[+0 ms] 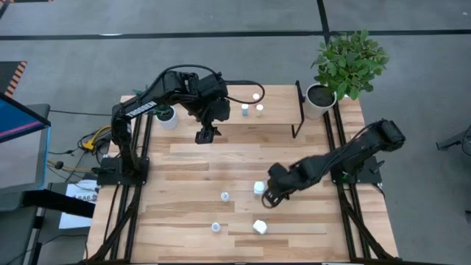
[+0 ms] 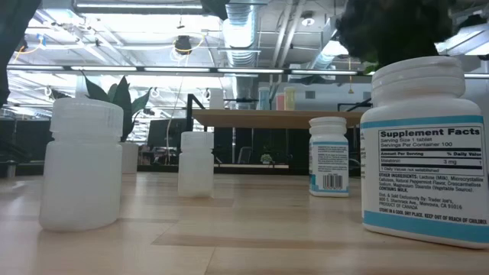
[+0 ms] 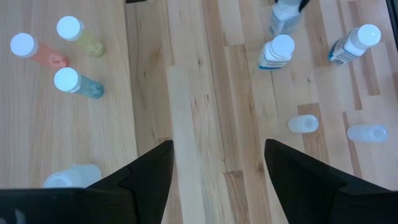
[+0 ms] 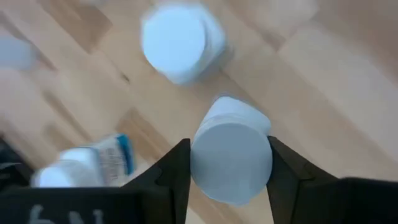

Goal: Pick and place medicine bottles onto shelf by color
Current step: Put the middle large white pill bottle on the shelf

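Note:
My right gripper point(image 1: 268, 197) hangs over the middle of the table, shut on a white bottle point(image 4: 230, 162); in the high view the gripper hides that bottle. Two labelled white bottles point(image 1: 259, 188) point(image 1: 259, 226) and two plain ones point(image 1: 224, 196) point(image 1: 215, 227) stand upright on the table. The shelf point(image 1: 280, 103) stands at the far edge and carries three small bottles with reddish point(image 3: 37, 53), yellow-green point(image 3: 81, 37) and blue point(image 3: 78, 84) bodies, plus a plain one point(image 3: 71, 177). My left gripper point(image 1: 206, 136) is open and empty in front of the shelf, above the table point(image 3: 219, 146). My right gripper pinches the white bottle between its two fingers point(image 4: 177, 168), at the bottle's cap end point(image 4: 214, 180). The fingers come from above, pointing down. The bottle stands upright, cap toward the camera. Its base is off the table.
A leafy plant in a white pot point(image 1: 321, 99) stands at the far right corner and another white pot point(image 1: 168, 118) at the shelf's left end. The shelf's black legs point(image 1: 298, 110) rise at its right end. Bare wood lies between the shelf and the loose bottles.

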You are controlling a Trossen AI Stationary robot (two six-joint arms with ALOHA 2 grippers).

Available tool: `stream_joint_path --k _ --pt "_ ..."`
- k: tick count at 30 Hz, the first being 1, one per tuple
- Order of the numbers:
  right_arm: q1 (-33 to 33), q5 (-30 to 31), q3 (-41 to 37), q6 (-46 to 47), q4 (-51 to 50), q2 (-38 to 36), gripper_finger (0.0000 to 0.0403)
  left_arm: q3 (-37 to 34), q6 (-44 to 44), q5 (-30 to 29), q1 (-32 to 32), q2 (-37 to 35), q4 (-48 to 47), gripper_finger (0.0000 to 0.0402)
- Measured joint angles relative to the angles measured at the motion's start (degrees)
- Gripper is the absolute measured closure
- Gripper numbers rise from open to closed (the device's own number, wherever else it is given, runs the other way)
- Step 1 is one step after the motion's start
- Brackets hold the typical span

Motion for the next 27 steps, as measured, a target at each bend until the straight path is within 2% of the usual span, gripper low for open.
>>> stream_joint_path --k 7,14,22,27 --pt "-8.65 1.23 4.82 -9.34 -11.30 -10.46 0.0229 0.00 -0.02 0.00 0.00 0.01 0.00 0.0164" --pt "-25.58 2.99 12.84 -24.52 -16.92 -13.54 0.0242 0.00 -0.02 0.00 0.00 0.02 0.00 0.0164" --pt "-46.51 2.99 29.86 -45.33 -27.20 -2.61 0.0230 0.00 -0.03 0.00 0.00 0.02 0.00 0.0164" --pt "-54.99 0.73 41.78 -54.43 -31.97 6.69 0.0233 0.00 -0.04 0.00 0.02 0.02 0.00 0.0164"
